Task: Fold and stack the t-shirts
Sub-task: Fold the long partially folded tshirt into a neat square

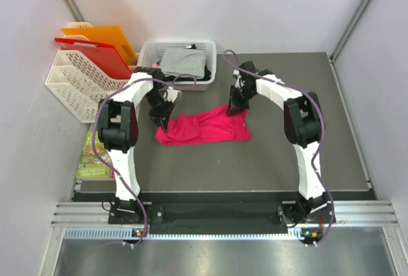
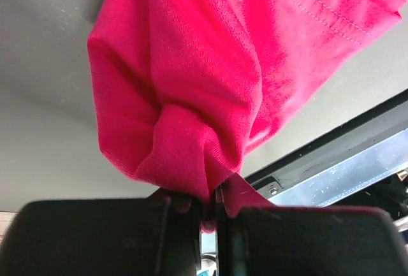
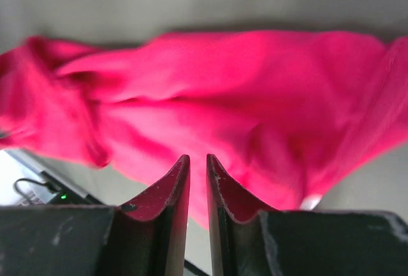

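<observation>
A bright pink-red t-shirt [image 1: 204, 129] lies crumpled on the dark table, between the two arms. My left gripper [image 1: 162, 123] is at its left end, shut on a bunched fold of the pink-red t-shirt [image 2: 191, 65]; cloth is pinched between the jaws of the left gripper [image 2: 210, 203]. My right gripper [image 1: 234, 109] hovers over the shirt's upper right corner. In the right wrist view the right gripper [image 3: 197, 159] has its jaws a narrow gap apart with nothing between them, and the pink-red t-shirt [image 3: 223, 97] lies beyond the tips. A grey t-shirt [image 1: 182, 61] lies on a black one [image 1: 205, 72] in the basket.
A white basket [image 1: 150, 50] stands at the back of the table. Left of it a white file rack [image 1: 76, 78] holds an orange folder [image 1: 102, 40] and a red folder [image 1: 95, 56]. A green booklet [image 1: 92, 155] lies on the table, at its left edge.
</observation>
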Robot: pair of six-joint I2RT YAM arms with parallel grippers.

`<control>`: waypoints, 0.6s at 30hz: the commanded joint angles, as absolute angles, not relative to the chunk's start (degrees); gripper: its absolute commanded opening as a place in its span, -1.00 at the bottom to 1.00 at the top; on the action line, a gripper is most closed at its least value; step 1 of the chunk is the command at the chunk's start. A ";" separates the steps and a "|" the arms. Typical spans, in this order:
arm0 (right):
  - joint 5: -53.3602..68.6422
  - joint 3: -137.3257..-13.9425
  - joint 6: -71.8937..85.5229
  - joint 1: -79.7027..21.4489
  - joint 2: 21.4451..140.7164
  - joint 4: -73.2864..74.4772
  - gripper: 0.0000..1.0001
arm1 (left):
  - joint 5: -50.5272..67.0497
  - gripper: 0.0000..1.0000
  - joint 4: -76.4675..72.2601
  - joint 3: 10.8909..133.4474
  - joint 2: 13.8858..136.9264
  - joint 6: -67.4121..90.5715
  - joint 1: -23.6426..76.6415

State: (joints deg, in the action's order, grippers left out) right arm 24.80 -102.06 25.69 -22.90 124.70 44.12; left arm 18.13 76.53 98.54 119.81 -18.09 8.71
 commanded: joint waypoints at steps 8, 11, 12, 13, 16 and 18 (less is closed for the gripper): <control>21.45 -97.74 25.31 -22.15 129.47 42.36 -0.69 | 17.32 -1.00 72.16 93.96 114.61 -15.38 7.48; 19.16 -94.59 25.75 -21.19 128.06 40.88 -0.70 | 16.61 -1.00 69.53 92.11 113.65 -13.80 6.16; 18.38 -93.53 26.27 -20.57 127.45 40.35 -0.69 | 16.44 -1.00 68.83 91.41 113.56 -13.45 5.72; 18.11 -92.47 26.45 -20.13 127.01 39.82 -0.70 | 16.35 -1.00 68.21 91.06 113.29 -12.75 5.36; 16.88 -89.22 27.24 -18.90 125.51 38.50 -0.70 | 15.56 -1.00 65.75 90.35 113.03 -11.35 3.61; 16.61 -86.84 28.03 -18.28 124.11 37.27 -0.70 | 15.03 -1.00 63.73 90.18 113.11 -10.29 2.29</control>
State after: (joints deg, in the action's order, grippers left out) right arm 26.41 -92.23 28.58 -21.12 125.38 35.59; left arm 16.93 68.38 90.94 116.40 -13.23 4.78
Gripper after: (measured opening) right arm 0.148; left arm 0.072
